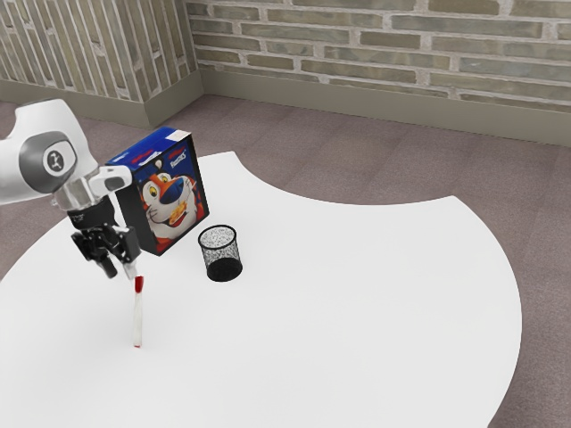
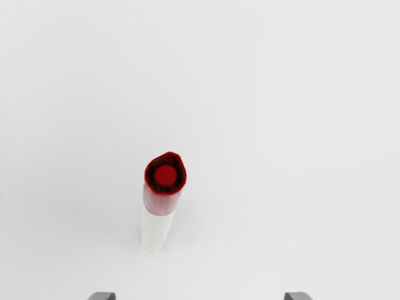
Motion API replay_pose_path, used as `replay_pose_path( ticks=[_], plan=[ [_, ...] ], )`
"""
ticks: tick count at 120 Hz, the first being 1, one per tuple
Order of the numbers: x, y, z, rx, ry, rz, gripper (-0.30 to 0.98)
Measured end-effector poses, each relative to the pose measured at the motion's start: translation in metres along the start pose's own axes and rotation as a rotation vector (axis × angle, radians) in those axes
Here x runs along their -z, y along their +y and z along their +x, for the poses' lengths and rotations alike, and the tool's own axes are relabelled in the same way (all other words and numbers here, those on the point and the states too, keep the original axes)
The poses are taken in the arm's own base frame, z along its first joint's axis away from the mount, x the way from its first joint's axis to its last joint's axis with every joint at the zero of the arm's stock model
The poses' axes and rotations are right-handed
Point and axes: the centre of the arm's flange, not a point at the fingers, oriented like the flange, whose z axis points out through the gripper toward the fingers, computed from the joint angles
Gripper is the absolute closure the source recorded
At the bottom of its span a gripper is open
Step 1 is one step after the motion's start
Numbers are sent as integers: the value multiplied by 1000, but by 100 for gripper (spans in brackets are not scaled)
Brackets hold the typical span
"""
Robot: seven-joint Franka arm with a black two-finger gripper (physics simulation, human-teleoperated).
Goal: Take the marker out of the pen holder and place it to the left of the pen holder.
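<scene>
The gripper (image 1: 119, 269) is open at the exterior view's left, its fingers apart with nothing held between them. The white marker (image 1: 137, 314) with a red cap appears to stand upright on the table, outside the pen holder, with its capped end up close to the fingertips. From above, the wrist view has the marker (image 2: 157, 215) with its red end toward the camera, off the line between the spread fingertips of the gripper (image 2: 200, 296). The black mesh pen holder (image 1: 221, 254) stands upright, apart from both, with no marker visible in it.
A blue cereal box (image 1: 169, 196) with a tiger picture stands behind the gripper, close to the pen holder. The white table (image 1: 357, 303) has a curved edge, and bare surface stretches toward the exterior view's right. A brick wall lies beyond the floor.
</scene>
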Motion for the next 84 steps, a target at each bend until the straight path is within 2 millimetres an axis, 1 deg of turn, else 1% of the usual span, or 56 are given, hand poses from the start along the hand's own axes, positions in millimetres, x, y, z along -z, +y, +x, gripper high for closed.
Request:
replay_pose_path(
  ticks=[8, 17, 31, 35, 38, 46, 49, 53, 60, 64, 66, 70, 73, 76, 80, 84],
  plan=[
    [0, -1, 1, 4, 7, 0, 31],
    [0, -1, 2, 6, 12, 1, 22],
    [-1, 0, 3, 8, 15, 3, 12],
    [3, 2, 7, 3, 21, 7, 11],
    [9, 10, 14, -12, 29, 15, 9],
    [22, 42, 30, -76, 44, 35, 7],
    [33, 56, 39, -107, 54, 53, 6],
    [54, 76, 57, -158, 74, 97, 5],
    [100, 121, 95, -248, 121, 167, 4],
    [120, 149, 108, -296, 140, 188, 3],
    [127, 164, 111, -322, 140, 194, 3],
    [129, 198, 114, -378, 125, 200, 3],
    [125, 223, 113, -418, 104, 203, 2],
    [119, 242, 111, -448, 81, 206, 2],
    [114, 255, 109, -469, 56, 210, 2],
    [112, 258, 108, -472, 36, 214, 2]
  ],
)
